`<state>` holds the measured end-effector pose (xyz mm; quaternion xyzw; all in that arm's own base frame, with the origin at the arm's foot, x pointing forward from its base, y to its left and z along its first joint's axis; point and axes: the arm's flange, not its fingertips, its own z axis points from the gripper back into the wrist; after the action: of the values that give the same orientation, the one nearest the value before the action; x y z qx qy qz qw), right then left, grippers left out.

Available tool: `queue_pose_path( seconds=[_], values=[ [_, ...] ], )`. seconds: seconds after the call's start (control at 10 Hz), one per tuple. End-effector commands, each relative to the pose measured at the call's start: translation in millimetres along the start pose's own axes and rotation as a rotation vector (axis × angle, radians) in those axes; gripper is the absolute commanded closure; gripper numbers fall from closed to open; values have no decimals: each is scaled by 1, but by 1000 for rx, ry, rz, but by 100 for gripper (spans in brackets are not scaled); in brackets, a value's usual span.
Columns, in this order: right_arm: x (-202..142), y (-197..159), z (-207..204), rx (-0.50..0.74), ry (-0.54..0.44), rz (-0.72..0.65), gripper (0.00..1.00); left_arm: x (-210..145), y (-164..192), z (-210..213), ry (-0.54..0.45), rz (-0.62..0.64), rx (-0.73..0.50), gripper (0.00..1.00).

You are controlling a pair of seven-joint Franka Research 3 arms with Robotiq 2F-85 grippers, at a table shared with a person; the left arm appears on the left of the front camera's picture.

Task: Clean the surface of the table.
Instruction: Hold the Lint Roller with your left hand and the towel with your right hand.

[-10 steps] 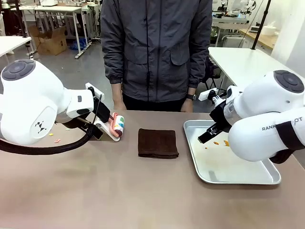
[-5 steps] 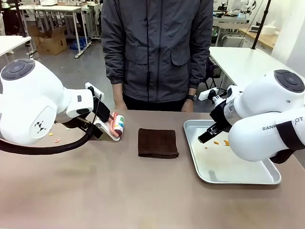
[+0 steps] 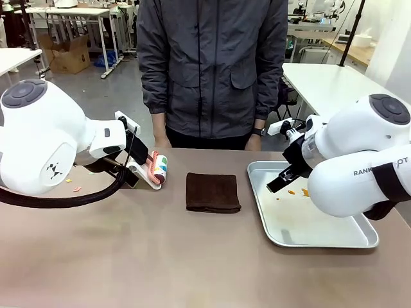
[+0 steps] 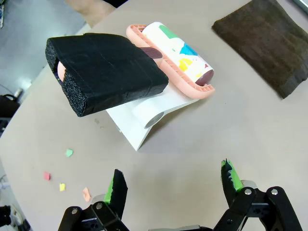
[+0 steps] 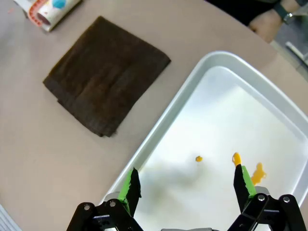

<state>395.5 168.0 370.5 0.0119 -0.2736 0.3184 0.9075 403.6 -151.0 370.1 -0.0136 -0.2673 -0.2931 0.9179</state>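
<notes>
The left pincer (image 4: 173, 180) hangs over the table (image 4: 250, 130) with its jaws wide and nothing between them. The brownish tabletop lies right under its fingers and spreads out on every side. Straight ahead of the fingertips, a lint roller (image 4: 180, 60) with a pink frame rests on a white stand (image 4: 144, 113). Its thick black foam handle (image 4: 106, 72) points off to the left. A folded brown cloth (image 4: 267, 41) lies flat on the table, farther ahead and off to one side. A few small coloured paper scraps (image 4: 69, 152) lie on the table near one finger.

The right pincer (image 5: 186, 182) is also spread wide and holds nothing. It hangs over the near edge of a metal tray (image 5: 216, 110) that sits on the table. Small orange crumbs (image 5: 198, 158) lie in the tray just ahead of the fingertips. The cloth lies ahead of this pincer too, beside the tray but not touching it. A person (image 3: 212, 64) stands at the far side of the table, well beyond both pincers.
</notes>
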Motion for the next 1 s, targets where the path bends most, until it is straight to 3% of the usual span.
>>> queue_pose_path(
  seconds=[0.0, 0.7, 0.8, 0.9],
  values=[
    [0, 0, 0, 0, 0, 0, 0, 0, 0, 0, 0, -1, 0, 0],
    [0, 0, 0, 0, 0, 0, 0, 0, 0, 0, 0, -1, 0, 0],
    [-1, -3, 3, 69, 32, -78, 0, 0, 0, 0, 0, 0, 0, 0],
    [1, -7, 9, 116, 95, -135, 0, -1, 0, 10, 10, 15, -102, 0]
  ],
)
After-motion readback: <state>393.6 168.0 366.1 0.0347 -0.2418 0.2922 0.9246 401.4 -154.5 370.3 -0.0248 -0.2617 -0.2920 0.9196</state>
